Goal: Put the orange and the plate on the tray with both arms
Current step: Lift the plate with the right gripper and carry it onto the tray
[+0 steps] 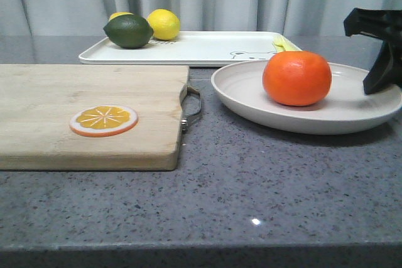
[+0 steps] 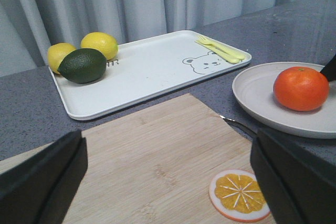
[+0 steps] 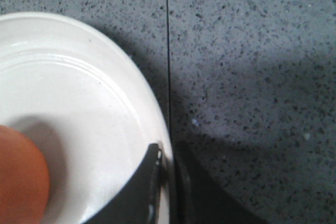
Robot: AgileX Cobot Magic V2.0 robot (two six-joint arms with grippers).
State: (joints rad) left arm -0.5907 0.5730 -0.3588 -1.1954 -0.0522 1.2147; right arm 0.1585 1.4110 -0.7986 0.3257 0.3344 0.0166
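Though hidden in front, right fingers pinch the plate rim.

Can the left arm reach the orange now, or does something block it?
Probably yes: the orange sits uncovered on the plate, and the open left end effector faces it, only low cutting board between.

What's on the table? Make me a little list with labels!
orange: sitting on the plate
plate: on the counter, beside the tray
tray: holds two lemons, a lime, a yellow fork
cutting board: has an orange slice on it
right gripper: pinching the plate's rim
left gripper: open, above the cutting board
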